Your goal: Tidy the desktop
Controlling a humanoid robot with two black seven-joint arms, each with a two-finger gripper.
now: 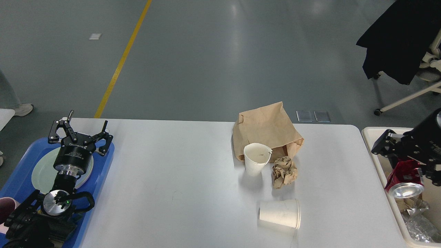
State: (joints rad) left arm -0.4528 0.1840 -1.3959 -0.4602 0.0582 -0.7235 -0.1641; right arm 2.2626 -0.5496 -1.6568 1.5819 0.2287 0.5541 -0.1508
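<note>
Filling most of the view, the desktop (179,179) carries a brown paper bag (267,129) at its far side, with an upright white cup (256,159), a crumpled paper ball (284,171) and a toppled cup (280,213) nearer than that bag. Left of the bag, the left gripper (80,132), its lettering too small to read, spreads its fingers wide above a blue tray (101,165) holding a pale plate (41,170). Right of the bag, the right gripper (410,162) clamps a red can (404,179) over a cream bin (370,132).
</note>
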